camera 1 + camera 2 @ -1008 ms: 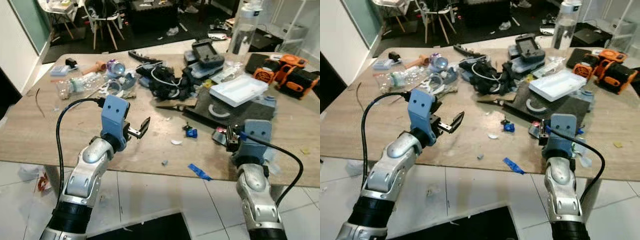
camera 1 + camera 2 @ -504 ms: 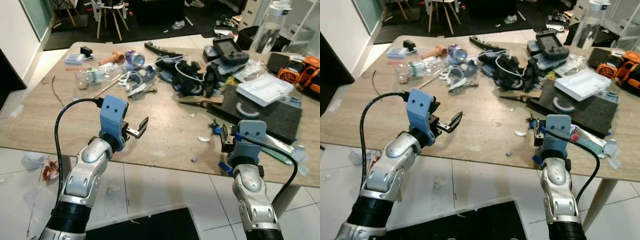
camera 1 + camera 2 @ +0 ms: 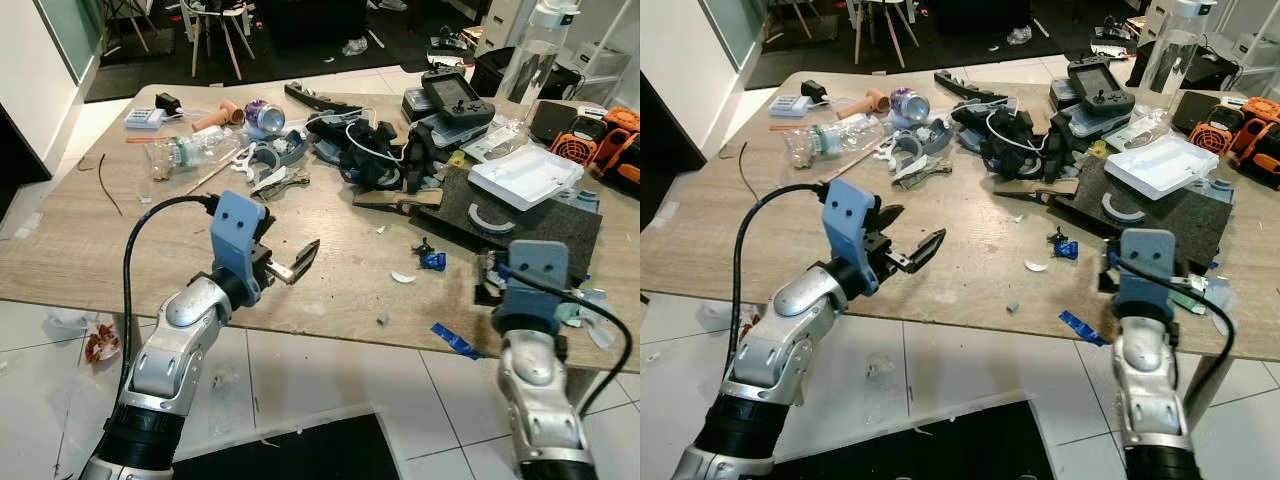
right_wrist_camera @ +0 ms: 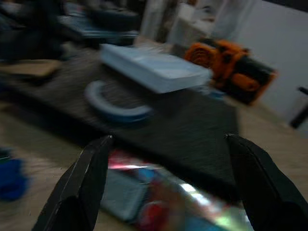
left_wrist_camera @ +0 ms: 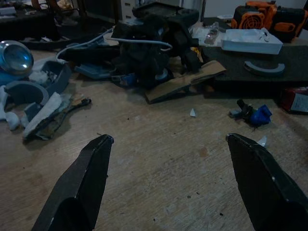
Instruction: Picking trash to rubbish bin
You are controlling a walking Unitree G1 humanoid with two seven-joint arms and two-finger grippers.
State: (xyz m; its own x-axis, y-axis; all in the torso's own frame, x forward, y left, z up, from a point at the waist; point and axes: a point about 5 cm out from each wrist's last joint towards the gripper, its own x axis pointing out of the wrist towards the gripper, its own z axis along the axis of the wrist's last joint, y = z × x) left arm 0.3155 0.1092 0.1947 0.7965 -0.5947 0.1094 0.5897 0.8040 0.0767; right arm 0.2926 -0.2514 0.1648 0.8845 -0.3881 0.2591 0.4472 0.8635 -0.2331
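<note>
Right wrist view, though blurred, looks past two widely parted black fingers [image 4: 82,187] at a shiny foil wrapper [image 4: 159,199] lying on the desk just ahead, with a black mat [image 4: 183,125] beyond it carrying a white tray [image 4: 154,67] and a grey ring-shaped piece [image 4: 115,103]. From the head camera, that wrapper [image 3: 1188,293] lies at the near right edge of the desk [image 3: 760,240], just ahead of the right gripper [image 3: 488,280], which hovers released over the edge. A blue scrap [image 3: 456,341] lies on the near edge left of that arm, and a small blue piece [image 3: 432,261], a white chip [image 3: 402,277] and a grey bit [image 3: 382,319] are scattered on the bare wood between the two arms. The left gripper [image 3: 298,262] is raised above the near middle of the desk, its fingers [image 5: 86,178] spread wide and empty. Farther back sit a black tangle of cables and gear [image 3: 370,155], a crushed clear plastic bottle [image 3: 185,155] at far left, and an orange tool [image 3: 605,140] at far right. Crumpled litter [image 3: 85,340] lies on the floor tiles to the left.
</note>
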